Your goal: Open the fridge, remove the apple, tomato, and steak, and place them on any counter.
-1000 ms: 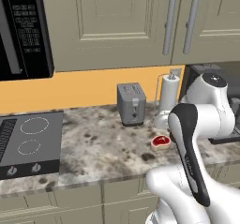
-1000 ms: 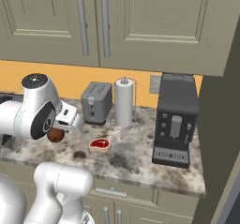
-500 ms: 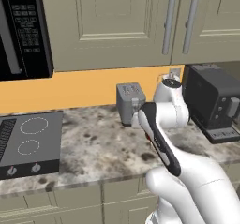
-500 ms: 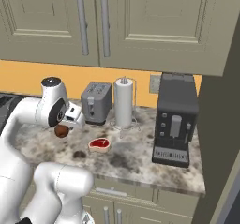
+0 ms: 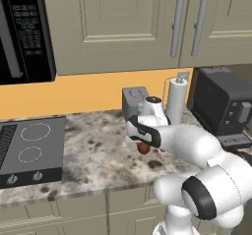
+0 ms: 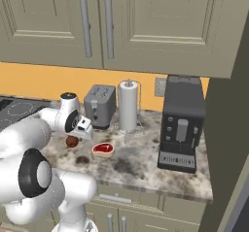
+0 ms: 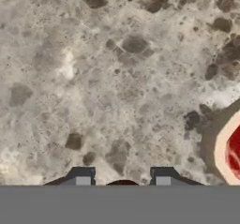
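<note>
My gripper (image 6: 73, 137) hangs just above the counter (image 6: 141, 164), shut on a dark red-brown ball (image 6: 72, 141); I cannot tell whether it is the apple or the tomato. From the left base the ball (image 5: 143, 149) shows under the gripper (image 5: 142, 144), in front of the toaster. The steak (image 6: 102, 149), red with a pale rim, lies flat on the counter just right of the ball. In the hand view the ball (image 7: 123, 184) sits between the fingertips (image 7: 82, 176) and the steak (image 7: 231, 152) is at the right edge.
A toaster (image 6: 99, 106), a paper towel roll (image 6: 129, 106) and a black coffee machine (image 6: 181, 124) stand along the wall. A black cooktop (image 5: 29, 148) lies to the left and a microwave (image 5: 24, 30) hangs above it. A tall dark panel (image 6: 228, 105) closes the right side.
The arm has swung round and stretched out over the counter, bringing the ball down closer to the stone beside the steak. The steak has not moved.
</note>
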Robot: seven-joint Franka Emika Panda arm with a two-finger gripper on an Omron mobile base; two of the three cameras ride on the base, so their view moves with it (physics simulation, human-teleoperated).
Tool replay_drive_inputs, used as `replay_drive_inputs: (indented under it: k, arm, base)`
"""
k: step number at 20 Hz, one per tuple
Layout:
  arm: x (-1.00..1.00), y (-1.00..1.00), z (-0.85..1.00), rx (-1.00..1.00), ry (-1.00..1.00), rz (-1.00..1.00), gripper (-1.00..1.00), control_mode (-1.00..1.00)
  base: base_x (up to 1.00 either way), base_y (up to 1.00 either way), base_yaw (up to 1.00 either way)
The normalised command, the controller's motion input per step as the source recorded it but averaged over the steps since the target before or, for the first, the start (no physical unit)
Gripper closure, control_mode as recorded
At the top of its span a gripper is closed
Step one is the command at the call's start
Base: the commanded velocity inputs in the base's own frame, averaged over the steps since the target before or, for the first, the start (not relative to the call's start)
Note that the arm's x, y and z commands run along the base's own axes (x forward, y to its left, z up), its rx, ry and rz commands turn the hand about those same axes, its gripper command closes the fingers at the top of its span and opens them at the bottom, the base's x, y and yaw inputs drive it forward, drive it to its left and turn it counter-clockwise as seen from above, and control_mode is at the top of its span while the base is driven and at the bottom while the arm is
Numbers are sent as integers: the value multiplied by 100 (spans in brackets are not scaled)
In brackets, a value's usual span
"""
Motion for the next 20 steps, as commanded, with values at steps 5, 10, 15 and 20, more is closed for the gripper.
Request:
replay_drive_inputs:
  k: [5,10,15,20]
  arm:
    - [93,5,-74,0,16,0,100,-100]
    - [-1,1,-13,0,-3,0,-100,-100]
    - [-4,0,7,0,-12,0,-100,-100]
    - [-52,0,87,-1,-22,0,-100,-100]
  base:
    - [0,0,0]
    - [0,0,0]
    - [0,0,0]
    - [0,0,0]
